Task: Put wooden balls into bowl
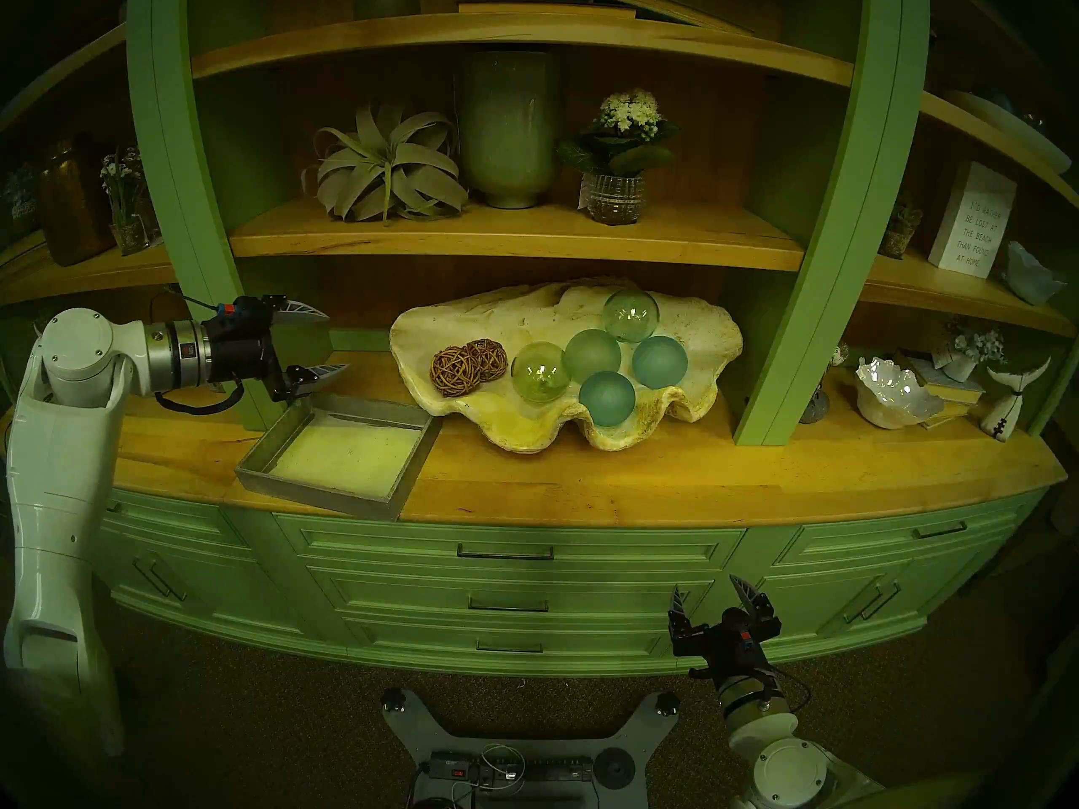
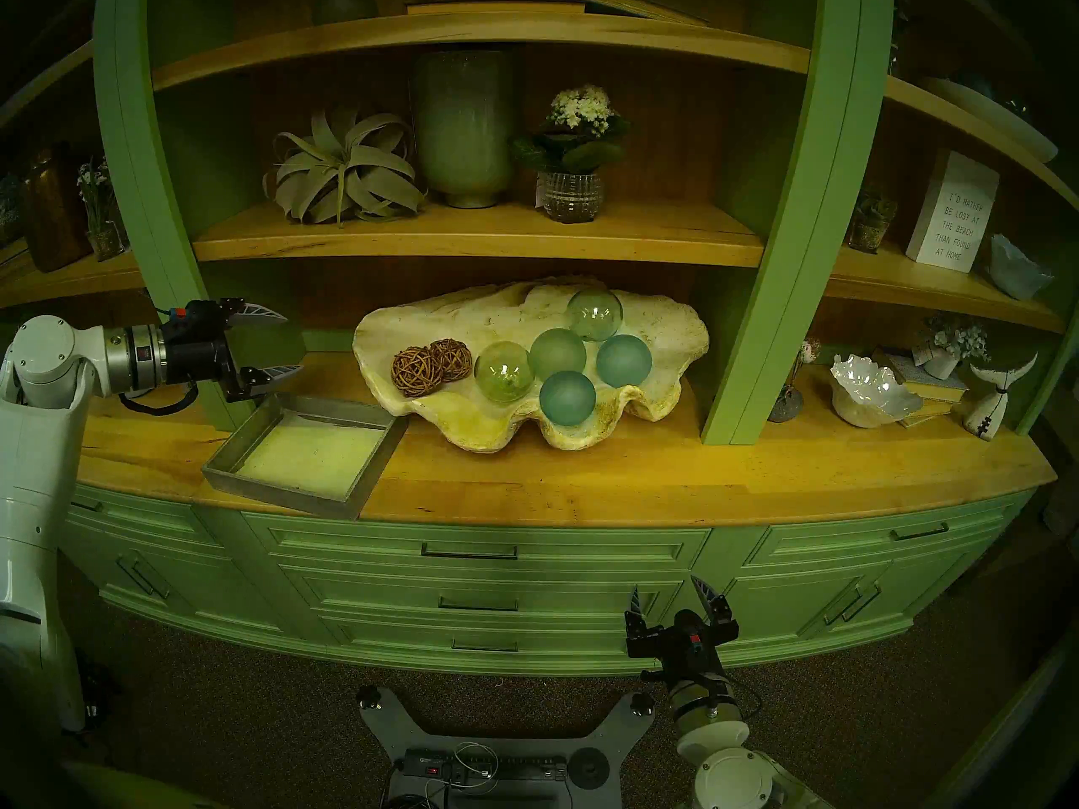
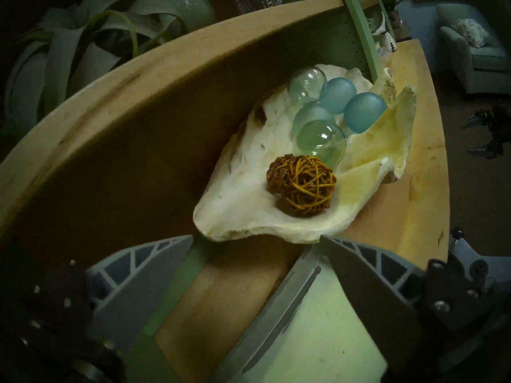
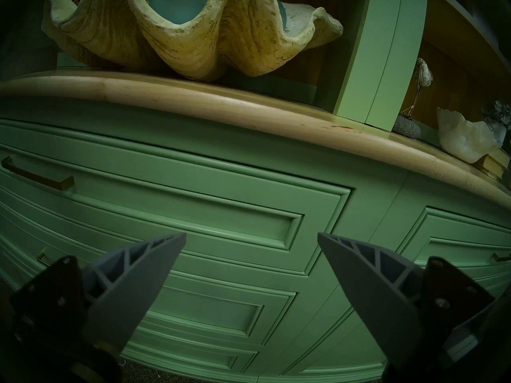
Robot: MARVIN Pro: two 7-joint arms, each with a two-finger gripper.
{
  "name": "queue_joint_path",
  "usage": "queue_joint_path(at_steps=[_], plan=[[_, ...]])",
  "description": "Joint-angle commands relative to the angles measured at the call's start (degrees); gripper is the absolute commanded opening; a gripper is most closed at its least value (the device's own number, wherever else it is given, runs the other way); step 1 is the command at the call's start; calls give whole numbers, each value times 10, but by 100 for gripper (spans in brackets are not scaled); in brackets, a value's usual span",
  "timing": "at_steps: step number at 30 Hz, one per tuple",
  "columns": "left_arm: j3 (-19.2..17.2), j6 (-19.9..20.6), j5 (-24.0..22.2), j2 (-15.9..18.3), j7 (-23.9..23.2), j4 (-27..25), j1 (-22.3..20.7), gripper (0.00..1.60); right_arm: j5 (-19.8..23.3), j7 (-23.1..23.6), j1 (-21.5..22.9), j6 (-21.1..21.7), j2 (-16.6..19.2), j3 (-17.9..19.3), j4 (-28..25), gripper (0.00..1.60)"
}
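Resting in clam shell (image 1: 525, 314), wooden balls (image 1: 467, 367) well beyond empty left jaws

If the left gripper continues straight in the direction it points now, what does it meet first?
Probably the near end of the clam shell bowl: the open left gripper points at it, with the nearer rattan ball just behind that rim. Depth is unclear; the gap between looks free.

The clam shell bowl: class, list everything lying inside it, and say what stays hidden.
Inside the clam shell bowl lie two wooden balls, touching, at its left end, and five glass spheres clustered to their right. The shell floor under the spheres is covered.
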Motion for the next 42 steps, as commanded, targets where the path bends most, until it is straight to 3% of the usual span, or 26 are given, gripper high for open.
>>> queue_joint_path(at_steps=[1, 12, 15, 16, 18, 20, 25, 32, 38, 42], plan=[[-86, -26, -29, -17, -5, -20, 68, 160, -1, 0, 4, -4, 0, 1, -13, 160], [-205, -60, -75, -103, -15, -36, 171, 160, -1, 0, 4, -4, 0, 1, -14, 160], [-215, -72, -83, -115, -17, -40, 181, 160, -1, 0, 4, -4, 0, 1, -14, 160], [-243, -89, -91, -138, -18, -61, 205, 160, -1, 0, 4, -4, 0, 1, -15, 160], [-241, -97, -89, -141, -20, -61, 204, 160, -1, 0, 3, -4, 0, 1, -15, 160], [-267, -123, -92, -168, -17, -86, 226, 160, -1, 0, 3, -4, 0, 2, -17, 160], [-272, -154, -84, -183, -11, -94, 226, 160, 0, -1, 1, -2, 1, 2, -19, 160], [-267, -164, -73, -182, -5, -92, 223, 160, 0, -1, 1, -2, 1, 2, -20, 160], [-261, -171, -62, -168, -1, -81, 210, 160, 0, -1, 1, -2, 1, 2, -19, 160], [-260, -172, -82, -152, -24, -62, 204, 160, 0, -1, 1, -2, 1, 2, -19, 160]])
